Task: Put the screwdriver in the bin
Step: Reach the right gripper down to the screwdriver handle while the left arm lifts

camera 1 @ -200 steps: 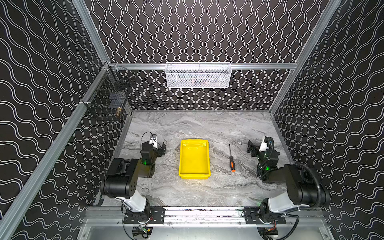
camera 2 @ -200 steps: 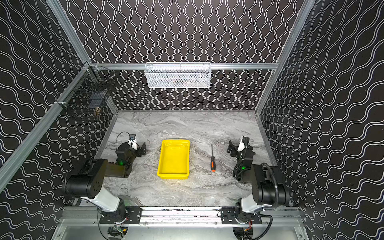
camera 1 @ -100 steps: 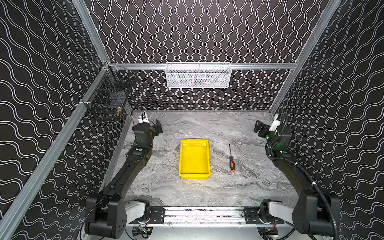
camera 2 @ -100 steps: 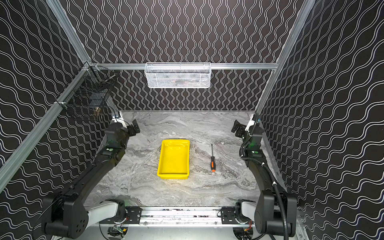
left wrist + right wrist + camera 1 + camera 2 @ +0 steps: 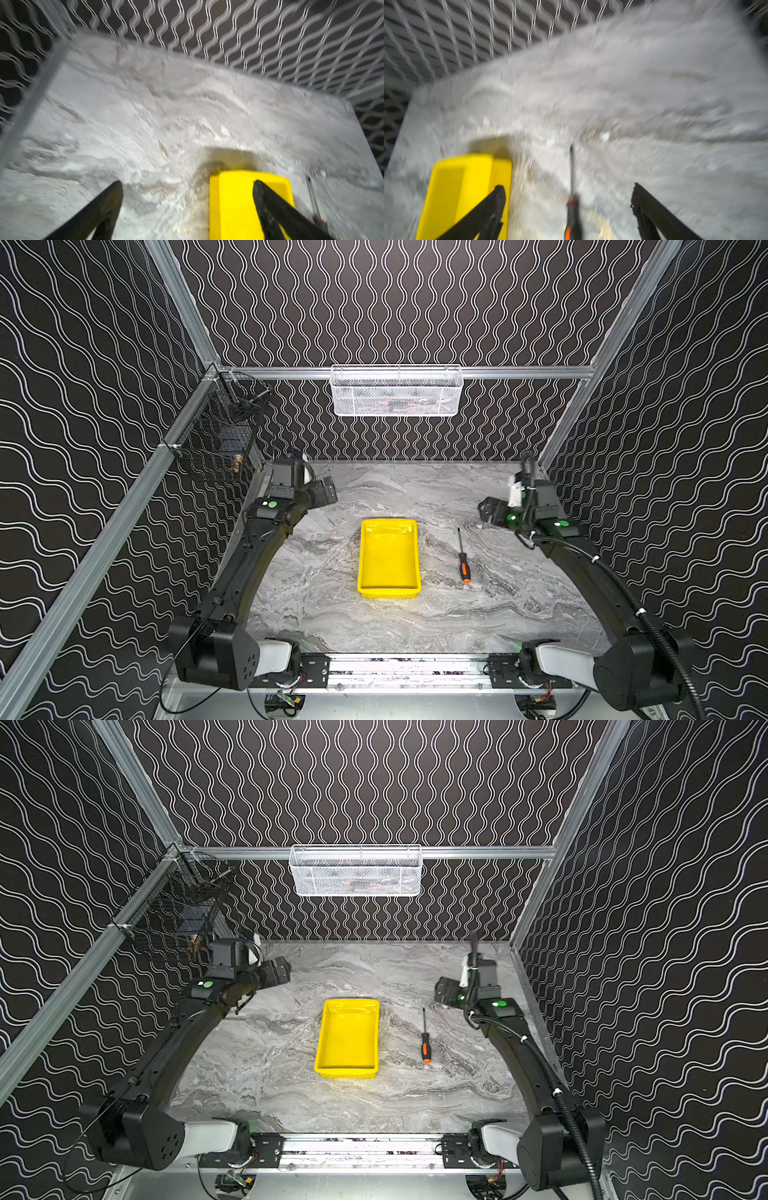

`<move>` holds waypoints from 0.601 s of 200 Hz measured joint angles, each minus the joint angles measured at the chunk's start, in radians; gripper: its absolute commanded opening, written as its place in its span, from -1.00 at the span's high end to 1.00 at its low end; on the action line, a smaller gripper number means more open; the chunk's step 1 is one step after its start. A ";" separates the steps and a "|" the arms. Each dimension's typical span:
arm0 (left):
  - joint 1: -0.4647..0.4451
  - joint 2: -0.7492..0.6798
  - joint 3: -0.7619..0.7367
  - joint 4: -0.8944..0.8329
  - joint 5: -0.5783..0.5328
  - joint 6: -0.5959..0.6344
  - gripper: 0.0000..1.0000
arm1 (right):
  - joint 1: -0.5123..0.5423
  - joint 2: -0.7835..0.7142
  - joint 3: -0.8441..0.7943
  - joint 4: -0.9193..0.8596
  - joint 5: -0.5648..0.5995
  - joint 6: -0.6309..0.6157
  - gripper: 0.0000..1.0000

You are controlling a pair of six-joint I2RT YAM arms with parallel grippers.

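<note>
The grey marbled table is flanked by two arms, both reached toward the back wall. The yellow bin is set near the middle of the table, empty, its long sides running from front to back.

The left gripper is held at the back left, well apart from the tool and with the bin lying between them. The right gripper is held at the back right, raised off the table, and is judged clearly the nearer of the two.

The screwdriver is found flat on the table just to the right of the bin, apart from its wall and not yet touched by anything. Its long axis is laid nearly parallel to the bin's long sides, with the thin shaft pointed toward the back wall and the orange-capped handle toward the front rail. From the right gripper it lies forward and a little toward the centre, the shaft tip being the closest part.

In the right wrist view, the right fingers are seen spread wide and empty, with the screwdriver framed between them and its length across their closing line. A descent and a reach forward to the handle are judged to be needed. In the left wrist view, the left fingers are likewise seen spread wide, with nothing held.
</note>
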 measured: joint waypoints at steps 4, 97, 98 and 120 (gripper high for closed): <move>0.000 0.007 -0.006 -0.002 0.015 0.000 -0.98 | 0.021 0.004 -0.007 -0.015 0.006 0.006 -0.88; 0.001 0.011 -0.043 -0.025 0.129 0.031 -0.98 | 0.272 0.185 -0.167 -0.133 0.122 0.163 -0.59; 0.001 0.011 -0.043 -0.025 0.129 0.031 -0.98 | 0.272 0.186 -0.168 -0.133 0.122 0.163 -0.59; 0.004 0.010 -0.043 -0.025 0.125 0.035 -0.98 | 0.274 0.219 -0.188 -0.132 0.132 0.163 -0.43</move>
